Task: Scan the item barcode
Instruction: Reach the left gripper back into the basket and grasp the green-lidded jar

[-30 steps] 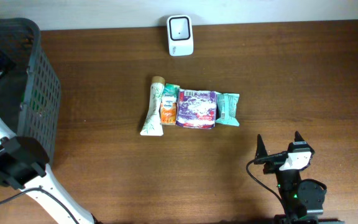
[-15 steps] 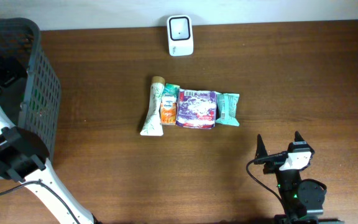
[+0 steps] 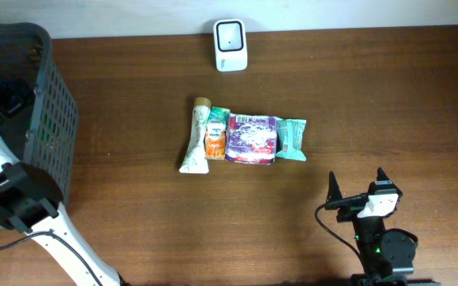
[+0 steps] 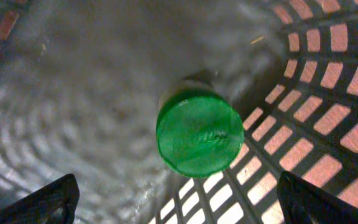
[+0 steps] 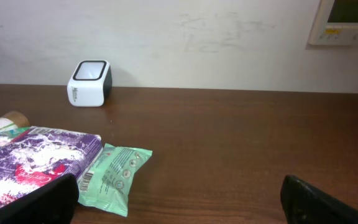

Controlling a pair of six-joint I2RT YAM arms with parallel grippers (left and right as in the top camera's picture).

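The wooden table (image 3: 133, 206) carried a dark mesh basket (image 3: 50, 119) at its left end, and the left arm reached down into it. The left gripper (image 4: 182, 208) hung with its jaws spread wide, holding nothing, above a green-capped bottle (image 4: 199, 132). The right gripper (image 3: 356, 184) sat parked near the front right edge, likewise wide open and empty. The items awaiting a scan lay in a tight row at mid-table, well apart from both grippers: a purple pack (image 3: 250, 138), a pale tube (image 3: 195, 135), a teal packet (image 3: 292, 139) and a small orange packet (image 3: 215, 140). The white scanner (image 3: 230, 34) stood against the back wall beyond them. Whether the bottle was to be lifted out or left there could not be told. If it was to be taken, the fingers would best come down on either side of the cap, since the mesh wall stood just beside it. Otherwise the arm should rise straight clear of the rim before swinging toward the row. Any item picked should be turned so that its barcode faced the scanner window. The only thing visible inside the basket was that bottle, cap toward the wrist camera, close to the wall.
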